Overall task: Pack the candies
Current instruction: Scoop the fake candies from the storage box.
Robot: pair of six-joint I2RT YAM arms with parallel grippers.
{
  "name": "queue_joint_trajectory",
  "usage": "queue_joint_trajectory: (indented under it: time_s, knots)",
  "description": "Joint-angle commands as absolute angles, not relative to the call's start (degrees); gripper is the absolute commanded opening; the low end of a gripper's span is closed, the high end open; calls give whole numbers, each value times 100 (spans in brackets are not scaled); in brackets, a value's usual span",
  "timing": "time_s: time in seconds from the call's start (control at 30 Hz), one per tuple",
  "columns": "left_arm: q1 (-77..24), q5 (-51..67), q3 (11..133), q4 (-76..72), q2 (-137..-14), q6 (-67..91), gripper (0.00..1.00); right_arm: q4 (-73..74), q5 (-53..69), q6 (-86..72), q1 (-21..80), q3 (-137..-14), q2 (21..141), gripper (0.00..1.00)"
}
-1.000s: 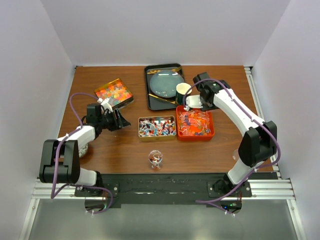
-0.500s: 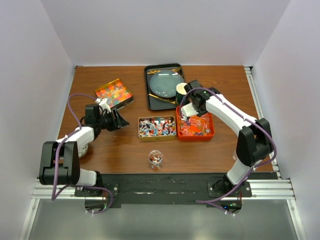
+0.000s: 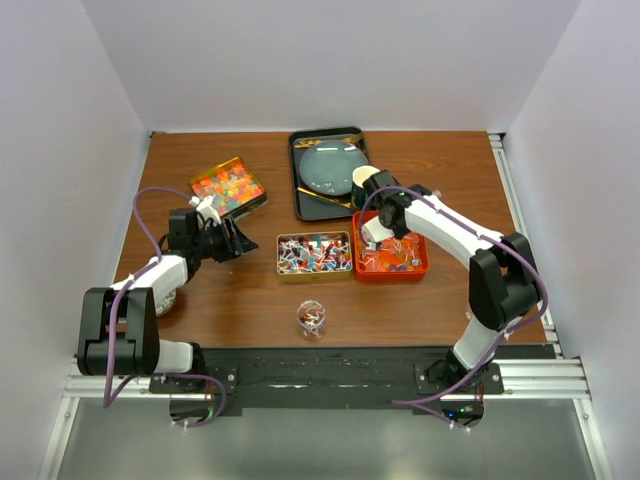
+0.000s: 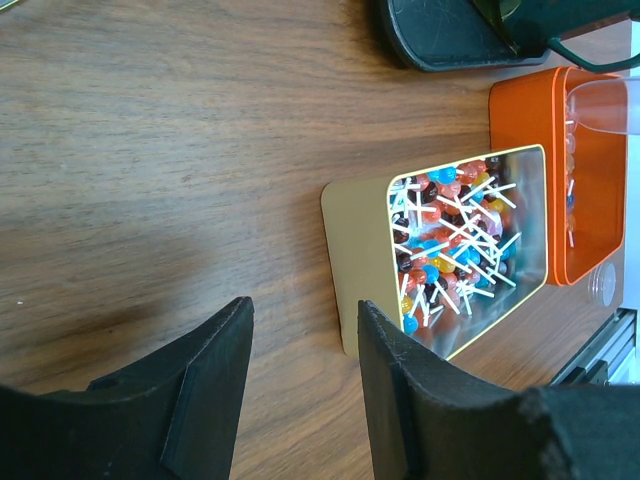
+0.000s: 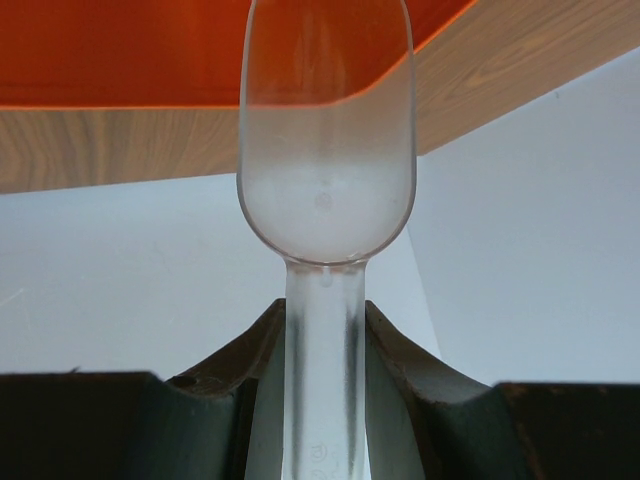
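Right wrist: right hand [image 5: 325, 335] pinches an empty clear scoop [image 5: 326, 190] at the orange tray [image 5: 120, 50]; next, likely dig into candies [image 3: 395, 262].

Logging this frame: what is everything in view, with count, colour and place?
table: one, brown wood
gold tin: one, table centre
candies: many, multicoloured, white sticks, in the gold tin; more in the orange tray
orange tray: one, right of the gold tin
patterned tin: one, multicoloured squares inside, back left
black tray: one, back centre
plate: one, grey-blue, on the black tray
green cup: one, on the black tray
clear container: one, small, near front edge
clear scoop: one, over the orange tray
left gripper: open, empty, left of the gold tin
right gripper: shut on the scoop's handle
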State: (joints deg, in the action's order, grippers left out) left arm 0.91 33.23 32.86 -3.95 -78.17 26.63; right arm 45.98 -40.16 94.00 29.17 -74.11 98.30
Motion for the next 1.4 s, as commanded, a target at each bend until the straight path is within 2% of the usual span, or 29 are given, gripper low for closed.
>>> queue_joint_trajectory:
  time_s: [0.0,0.4,0.77,1.17,1.37]
  knots:
    - [150,3375,3208,-712,-7646,2760,51,4719,-4254,9467,3172,-7286,9712,0]
    - [158,3349,3164,-729,-7620,2760,51,5757,-3849,8464,4008,-7690,9703,0]
    - [167,3349,3182,-765,-7708,2804,51,5942,-3920,8534,3499,-8051,9554,0]
    - [167,3305,3155,-730,-7612,2795,51,5432,-3744,8508,3217,-7875,9922,0]
    - [176,3252,3068,-712,-7515,2751,52,5537,-3586,8674,3217,-7621,9712,0]
